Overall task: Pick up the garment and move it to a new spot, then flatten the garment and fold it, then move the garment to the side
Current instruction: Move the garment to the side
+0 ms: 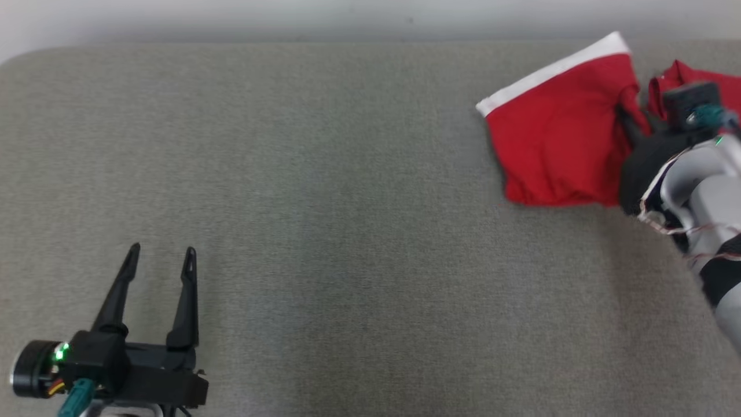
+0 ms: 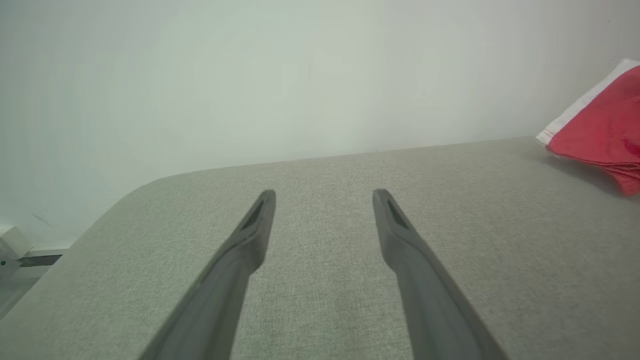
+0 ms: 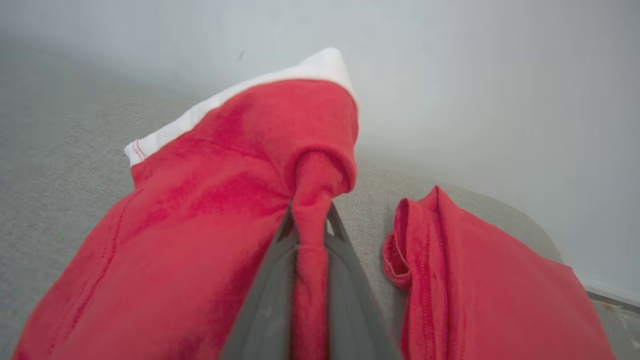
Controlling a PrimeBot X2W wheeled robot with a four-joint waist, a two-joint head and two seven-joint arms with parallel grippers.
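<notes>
Soft, light red cloth garment with white waistband (image 1: 550, 139) is clamped at a bunched fold by the right tool (image 3: 310, 224), draped to the left of it on the grey fabric-covered table (image 1: 324, 202); hems are judged firmer holds; left tool (image 1: 163, 249) is spread apart, empty.

The right end effector (image 1: 628, 116) pinches a fold of the red, white-banded garment (image 1: 550, 139) on the grey counter (image 1: 347, 174). The left end effector (image 1: 163, 249) sits well apart, fingers spread.

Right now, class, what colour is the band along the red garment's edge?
White fabric band; head view shows it best.
</notes>
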